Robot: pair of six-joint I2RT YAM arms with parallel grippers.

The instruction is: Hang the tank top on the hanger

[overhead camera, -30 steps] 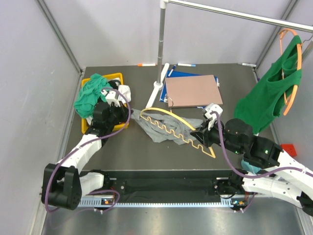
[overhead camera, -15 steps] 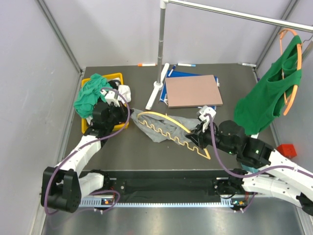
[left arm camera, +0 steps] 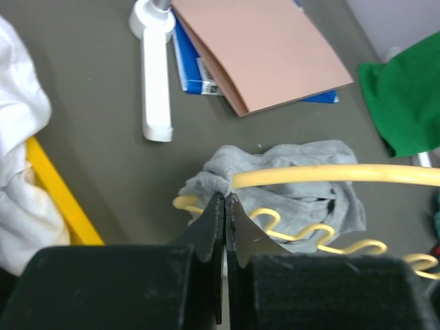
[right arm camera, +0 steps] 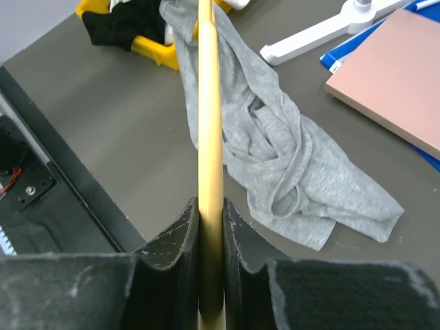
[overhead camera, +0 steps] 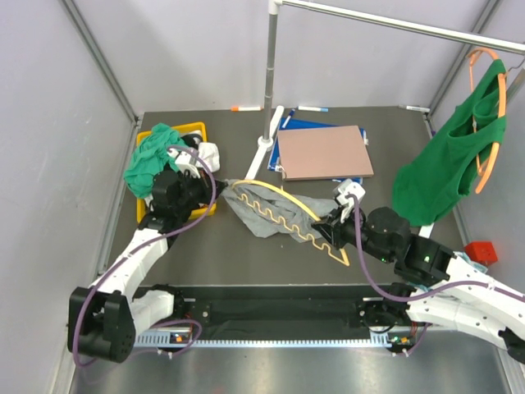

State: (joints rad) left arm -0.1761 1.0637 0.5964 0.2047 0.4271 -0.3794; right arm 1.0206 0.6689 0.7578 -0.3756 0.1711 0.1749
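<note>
Threading step, apparently: left gripper (left arm camera: 225,196) pinched the tank top (left arm camera: 295,155), right gripper (right arm camera: 211,206) clamped the hanger (right arm camera: 210,103); next move called for drawing the top along it.

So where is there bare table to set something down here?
Bare table runs along the near edge, from the yellow bin to in front of the hanger. Another patch lies between the bin and the rack foot. The middle is crowded: tank top, hanger, rack foot, notebooks.
</note>
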